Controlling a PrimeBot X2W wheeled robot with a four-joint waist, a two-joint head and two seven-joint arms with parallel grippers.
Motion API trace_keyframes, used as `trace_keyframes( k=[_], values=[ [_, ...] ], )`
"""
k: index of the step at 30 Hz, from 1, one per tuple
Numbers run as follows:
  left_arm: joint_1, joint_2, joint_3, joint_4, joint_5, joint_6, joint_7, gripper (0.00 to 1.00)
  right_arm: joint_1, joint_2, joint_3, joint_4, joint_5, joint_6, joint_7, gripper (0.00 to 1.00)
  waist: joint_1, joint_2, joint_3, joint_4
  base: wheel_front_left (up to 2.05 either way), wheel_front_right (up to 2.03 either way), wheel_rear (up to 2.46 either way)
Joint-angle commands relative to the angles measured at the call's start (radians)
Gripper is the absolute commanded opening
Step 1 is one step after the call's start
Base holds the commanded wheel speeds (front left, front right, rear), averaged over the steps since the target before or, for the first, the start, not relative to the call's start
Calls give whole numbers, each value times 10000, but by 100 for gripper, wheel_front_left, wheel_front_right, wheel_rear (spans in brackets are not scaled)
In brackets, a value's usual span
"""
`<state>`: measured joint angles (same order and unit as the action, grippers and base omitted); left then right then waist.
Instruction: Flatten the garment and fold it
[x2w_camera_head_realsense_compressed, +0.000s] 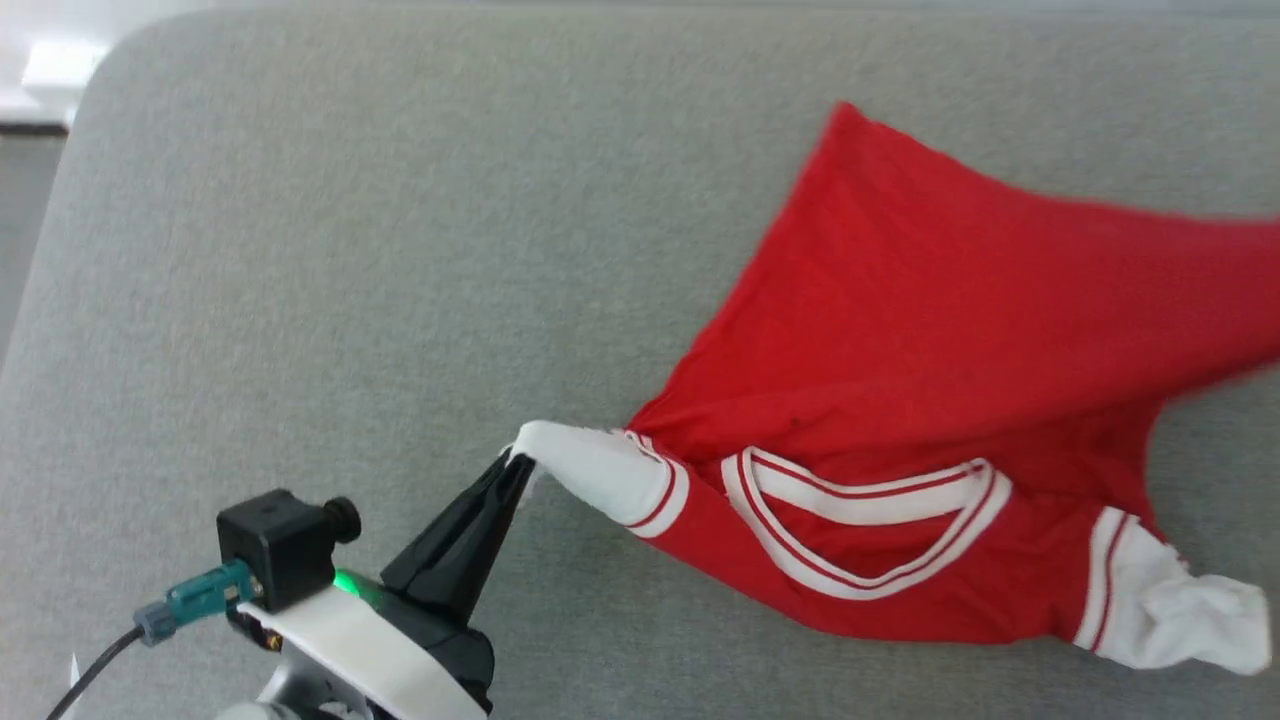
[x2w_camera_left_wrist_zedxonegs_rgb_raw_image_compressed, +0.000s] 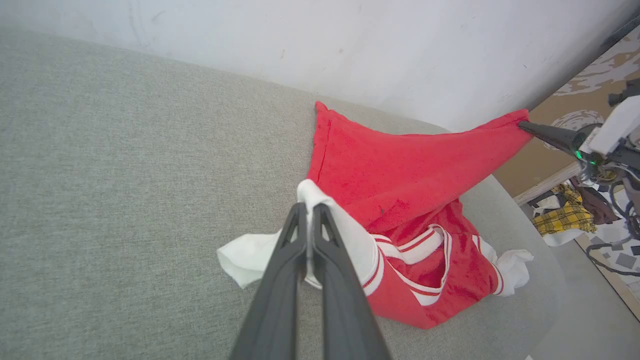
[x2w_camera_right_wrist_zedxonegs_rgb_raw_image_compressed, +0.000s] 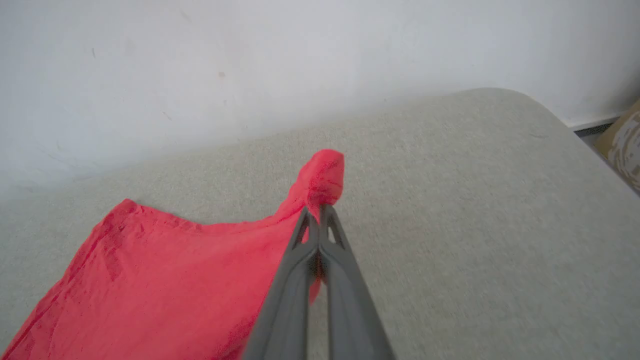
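The garment (x2w_camera_head_realsense_compressed: 900, 330), a red jersey T-shirt with white sleeves and striped V-neck trim, lies partly lifted on the grey cushion at the right. My left gripper (x2w_camera_head_realsense_compressed: 517, 462) is shut on the tip of one white sleeve (x2w_camera_head_realsense_compressed: 600, 470), pulling it leftward. The left wrist view shows the same pinch, the left gripper (x2w_camera_left_wrist_zedxonegs_rgb_raw_image_compressed: 309, 206) closed on white cloth. My right gripper (x2w_camera_right_wrist_zedxonegs_rgb_raw_image_compressed: 319, 209) is shut on a red corner of the garment (x2w_camera_right_wrist_zedxonegs_rgb_raw_image_compressed: 325, 175), held up off the cushion; the right gripper (x2w_camera_left_wrist_zedxonegs_rgb_raw_image_compressed: 522, 124) also appears far right in the left wrist view. The chest letters are hidden.
The grey cushioned surface (x2w_camera_head_realsense_compressed: 300, 250) extends wide to the left and behind the shirt, with a white wall (x2w_camera_right_wrist_zedxonegs_rgb_raw_image_compressed: 250, 60) beyond it. Past the cushion's right edge lie a patterned floor and a heap of other clothes (x2w_camera_left_wrist_zedxonegs_rgb_raw_image_compressed: 570, 215).
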<state>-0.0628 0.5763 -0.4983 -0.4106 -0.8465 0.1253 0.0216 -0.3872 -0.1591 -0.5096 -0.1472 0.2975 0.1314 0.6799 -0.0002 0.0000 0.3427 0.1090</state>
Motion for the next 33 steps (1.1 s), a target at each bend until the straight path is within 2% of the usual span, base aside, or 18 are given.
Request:
trace_keyframes(
  k=[1, 9, 12, 14, 17, 19, 23, 26, 30, 33],
  values=[
    [166, 59, 30, -33, -47, 81, -13, 0, 607, 200, -256, -443, 217, -7, 87, 0, 2, 0, -827, -691, 0, 0, 0],
    [684, 171, -115, -29, -130, 252, 106, 0, 3687, 1052, -2209, -2566, 1630, -7, 497, 0, 2, 0, -1325, -923, 0, 0, 0],
    [887, 252, -81, -111, -184, 340, 118, 0, 4562, 1080, -2882, -2620, 2209, -7, 492, 0, 2, 0, -1356, -1003, 0, 0, 0],
    [1002, 320, -58, -187, -198, 385, 123, 0, 5020, 1083, -2934, -2388, 2501, -7, 407, 0, 2, 0, -1320, -1074, 0, 0, 0],
    [1010, 358, -95, -265, -174, 387, 167, 0, 5585, 1085, -2234, -1911, 2395, -7, 36, 0, 2, 0, -1216, -1142, 0, 0, 0],
    [921, 364, -170, -284, -129, 352, 241, 0, 5808, 1086, -1377, -1415, 2000, -7, -373, 0, 2, 0, -1128, -1194, 0, 0, 0],
    [596, 373, -397, -214, -2, 219, 506, 0, 5644, 1086, 125, 72, 1369, -7, -1107, 0, 2, 0, -964, -1223, 0, 0, 0],
    [318, 309, -559, -118, 61, 129, 693, 0, 5253, 1087, 832, 1352, 941, -7, -1355, 0, 2, 0, -884, -1226, 0, 0, 0],
    [57, 211, -671, -31, 76, 68, 835, 0, 4771, 1087, 1153, 2637, 408, -7, -1706, 0, 2, 0, -828, -1181, 0, 0, 0],
    [-24, 152, -685, -16, 36, 50, 853, 0, 4589, 1087, 1143, 3057, 415, -7, -1953, 0, 2, 0, -817, -1169, 0, 0, 0]
  ],
)
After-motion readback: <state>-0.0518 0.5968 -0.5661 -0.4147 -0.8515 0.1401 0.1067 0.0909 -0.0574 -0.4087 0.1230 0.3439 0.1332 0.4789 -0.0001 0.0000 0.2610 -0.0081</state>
